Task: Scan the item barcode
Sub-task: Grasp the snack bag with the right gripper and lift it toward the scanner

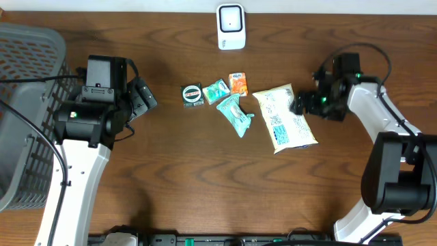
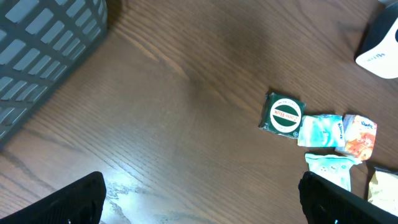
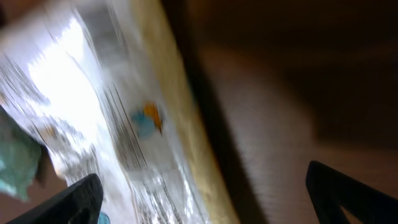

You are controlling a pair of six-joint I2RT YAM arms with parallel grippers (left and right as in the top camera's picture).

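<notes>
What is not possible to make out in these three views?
- Right wrist: motion blur smears the print on the yellow bag; no barcode is readable.
- Overhead: the text on the green packet is too small to read.
- Left wrist: the frame edge cuts off the white scanner and most of the yellow bag.

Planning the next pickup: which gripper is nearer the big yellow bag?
Right. The right gripper sits at the yellow bag's right edge, jaws open. The left gripper hangs far off to its left, beyond the green packet.
</notes>
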